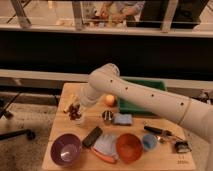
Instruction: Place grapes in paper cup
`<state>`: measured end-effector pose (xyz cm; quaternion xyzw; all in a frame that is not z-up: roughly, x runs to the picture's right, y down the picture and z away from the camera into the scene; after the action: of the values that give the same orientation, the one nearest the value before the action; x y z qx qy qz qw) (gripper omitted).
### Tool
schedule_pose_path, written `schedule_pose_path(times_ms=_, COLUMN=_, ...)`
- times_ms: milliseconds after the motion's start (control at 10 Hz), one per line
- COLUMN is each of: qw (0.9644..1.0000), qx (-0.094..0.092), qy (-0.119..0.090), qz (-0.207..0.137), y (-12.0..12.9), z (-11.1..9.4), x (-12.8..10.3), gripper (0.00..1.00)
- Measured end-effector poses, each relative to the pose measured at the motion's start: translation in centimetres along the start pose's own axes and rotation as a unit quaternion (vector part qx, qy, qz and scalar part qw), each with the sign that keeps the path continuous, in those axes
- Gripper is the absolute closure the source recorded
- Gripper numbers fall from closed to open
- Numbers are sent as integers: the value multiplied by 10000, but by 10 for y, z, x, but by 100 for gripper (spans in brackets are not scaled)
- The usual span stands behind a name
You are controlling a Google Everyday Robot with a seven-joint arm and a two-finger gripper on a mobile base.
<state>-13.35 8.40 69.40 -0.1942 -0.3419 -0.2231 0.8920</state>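
Note:
The dark purple-red grapes (75,111) hang at the tip of my gripper (76,106), which is shut on them at the left side of the wooden table (60,125). Directly below them, slightly to the right, stands the white paper cup (80,120). The bunch is at the cup's rim; I cannot tell whether it touches it. My white arm reaches in from the right and covers most of the gripper.
An orange fruit (110,100), a green tray (145,95), a metal cup (107,116) and a blue cloth (122,119) lie right of the cup. In front are a purple bowl (65,149), an orange bowl (129,147), a small blue cup (148,142) and a black block (92,136).

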Motion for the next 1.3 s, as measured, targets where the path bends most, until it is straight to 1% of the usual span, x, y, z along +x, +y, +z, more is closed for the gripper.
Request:
schedule_pose_path(times_ms=400, qw=9999, qx=-133, qy=-14, qz=1, y=-1, z=21, x=-1, gripper=100)
schedule_pose_path(times_ms=800, qw=9997, qx=-241, qy=-27, qz=56, y=-3, z=39, x=8, gripper=100)
schedule_pose_path(times_ms=1000, qw=9995, qx=-285, qy=-34, qz=94, y=-2, z=45, x=14, gripper=100)
schedule_pose_path(times_ms=1200, qw=9994, qx=-309, qy=-45, qz=133, y=-2, z=47, x=21, gripper=100)
schedule_pose_path(times_ms=1300, qw=9994, qx=-321, qy=-46, qz=149, y=-1, z=48, x=24, gripper=98)
